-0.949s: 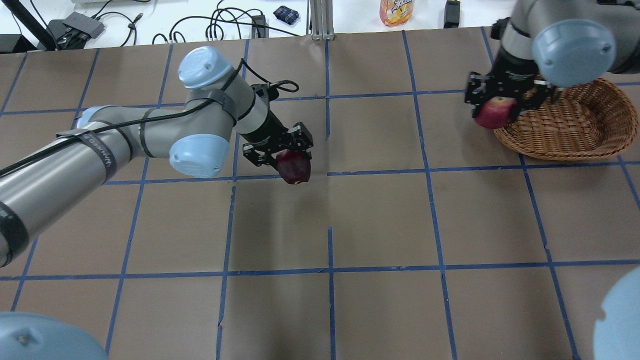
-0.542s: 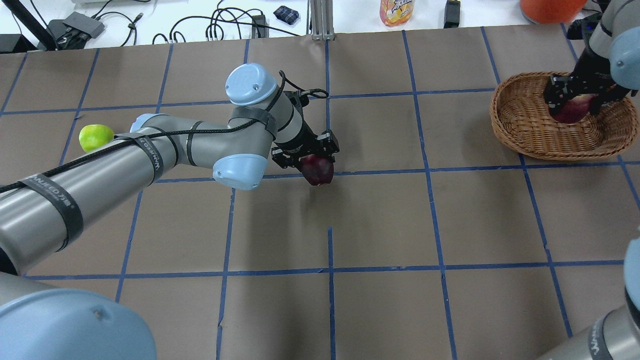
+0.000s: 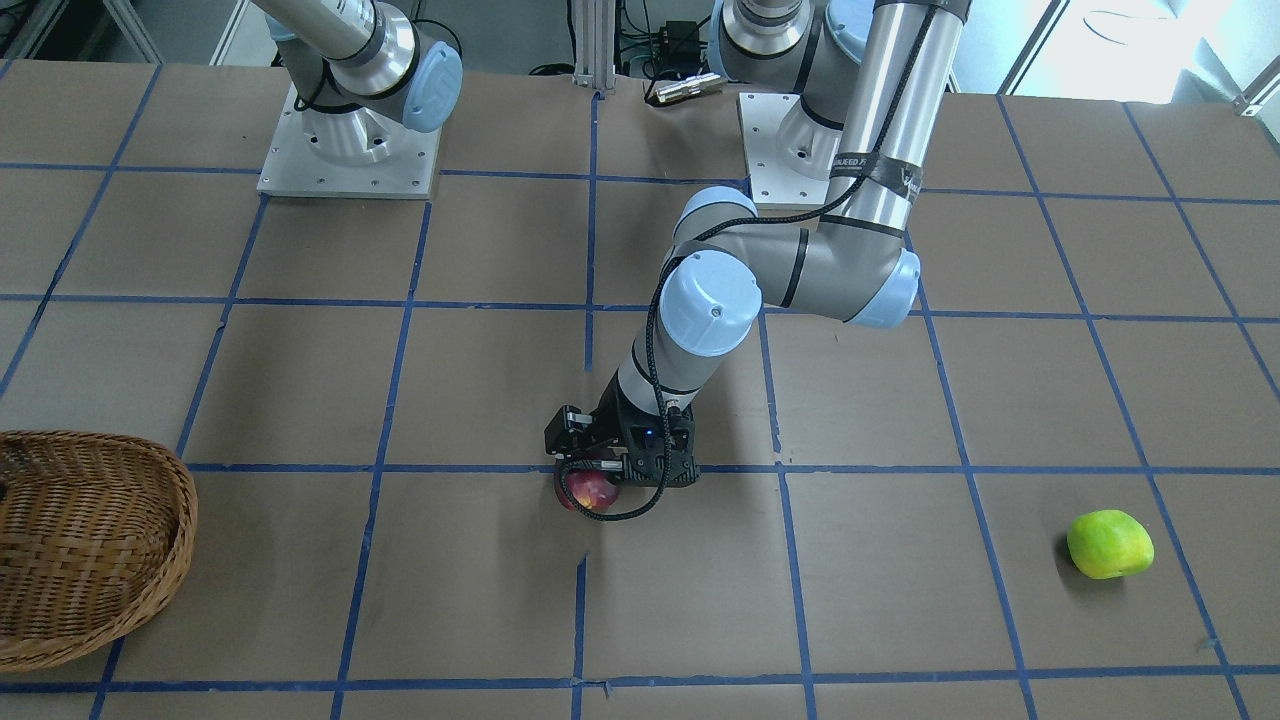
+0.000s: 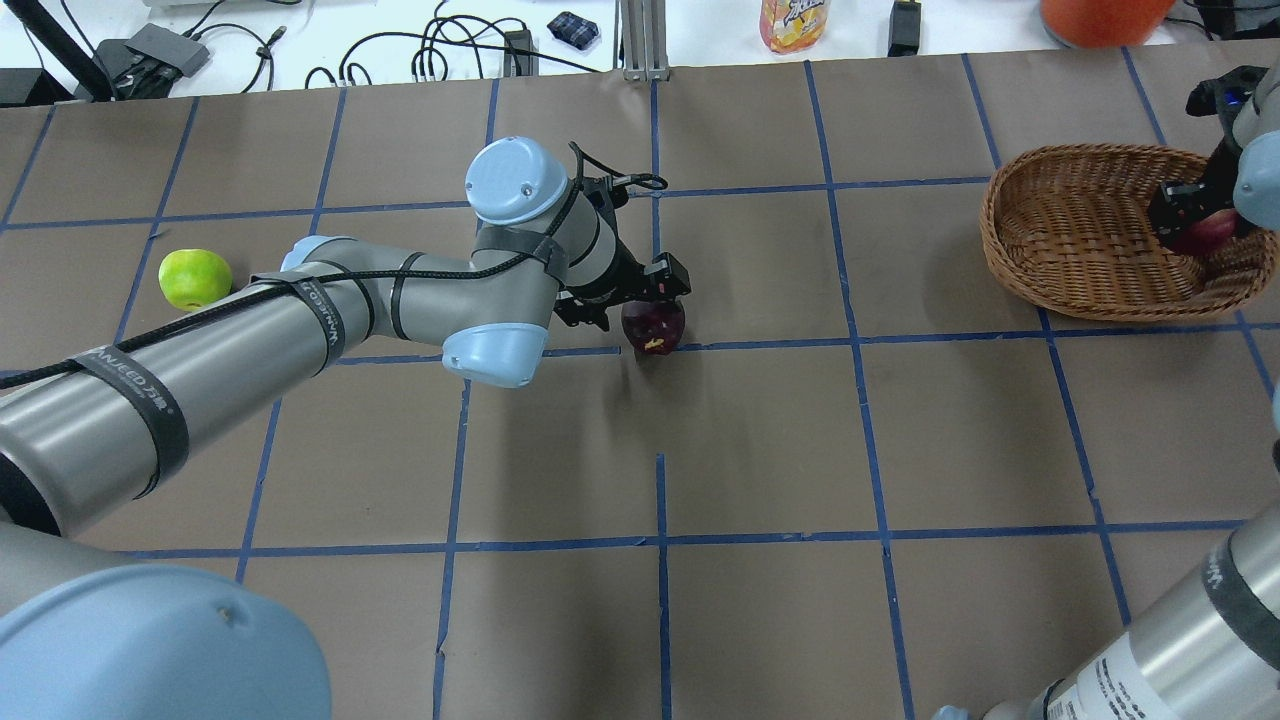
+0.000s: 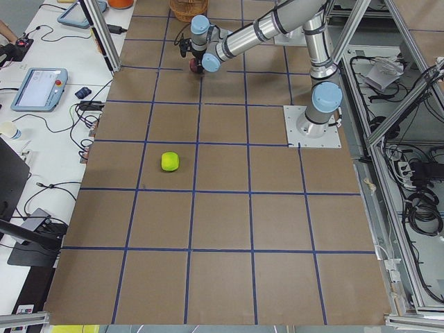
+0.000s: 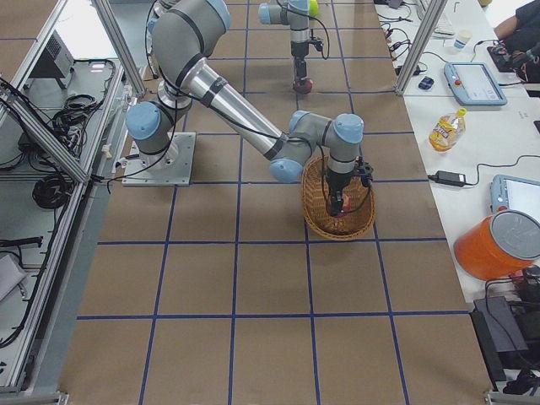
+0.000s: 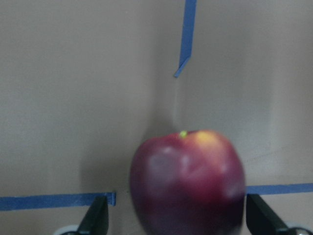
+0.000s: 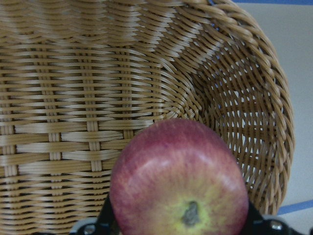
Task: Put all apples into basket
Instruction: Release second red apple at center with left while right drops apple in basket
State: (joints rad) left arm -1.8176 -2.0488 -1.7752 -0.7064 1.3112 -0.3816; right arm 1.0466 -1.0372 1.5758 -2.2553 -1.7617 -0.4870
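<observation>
My left gripper (image 4: 640, 300) stands over the dark maroon apple (image 4: 652, 325) near the table's middle. In the left wrist view the maroon apple (image 7: 188, 183) sits low at the table between the fingers (image 7: 95, 220), with a gap on its left side; the gripper is open. My right gripper (image 4: 1195, 212) is inside the wicker basket (image 4: 1070, 250), shut on the red apple (image 8: 178, 181). The basket's weave (image 8: 73, 98) lies right below it. The yellow-green apple (image 4: 194, 278) lies alone on the table at the far left and also shows in the front view (image 3: 1110, 544).
A juice bottle (image 4: 793, 22), an orange bucket (image 4: 1100, 15) and cables (image 4: 440, 50) lie beyond the table's far edge. The left arm's forearm (image 4: 300, 320) passes close by the yellow-green apple.
The left arm moved right and brought the maroon apple down to the table. The right gripper carried the red apple from the basket's near rim deep into the basket.
</observation>
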